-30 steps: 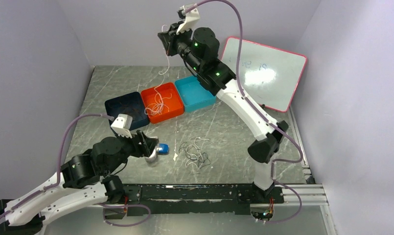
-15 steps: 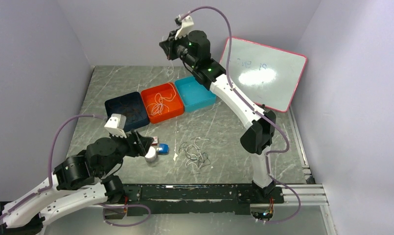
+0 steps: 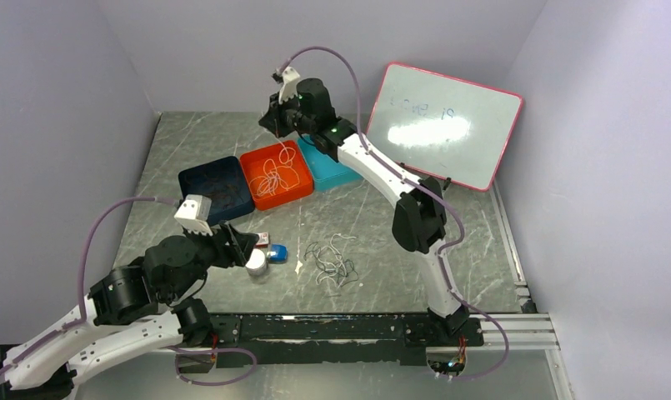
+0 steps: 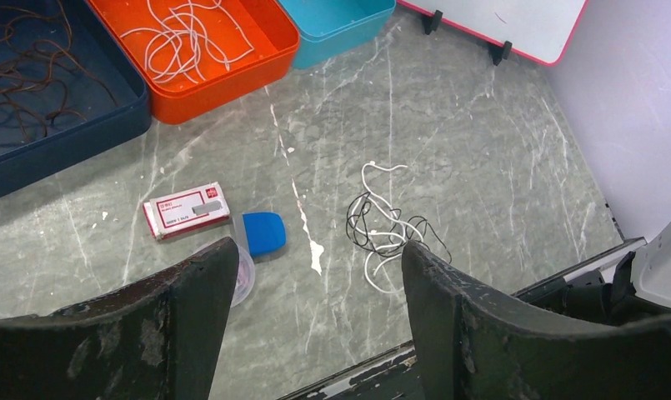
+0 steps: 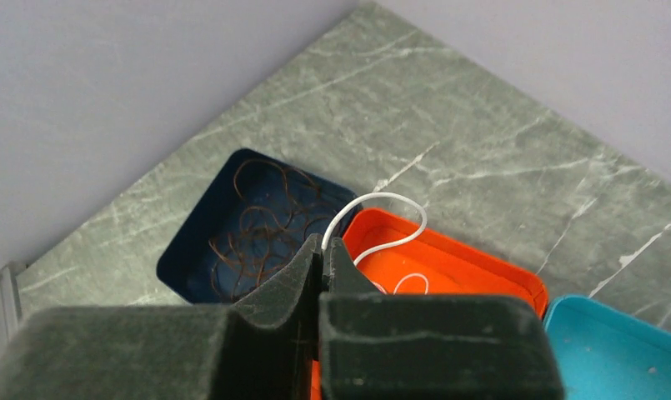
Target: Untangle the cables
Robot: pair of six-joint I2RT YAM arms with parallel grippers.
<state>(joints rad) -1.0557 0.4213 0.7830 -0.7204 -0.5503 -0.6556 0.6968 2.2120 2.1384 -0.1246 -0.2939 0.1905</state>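
Observation:
A small tangle of thin white and black cables lies on the marble table near the front; it also shows in the left wrist view. My right gripper hangs above the orange tray and is shut on a white cable that loops down into that tray, onto the white cable heap. The navy tray holds dark cables. My left gripper is open and empty, left of the tangle.
A teal tray sits right of the orange one. A red-and-white small box, a blue object and a clear round lid lie by the left gripper. A pink-framed whiteboard leans at the back right.
My right gripper has come down and to the left toward the orange tray, and the hanging white cable has settled into it. My left arm has shifted slightly to the left.

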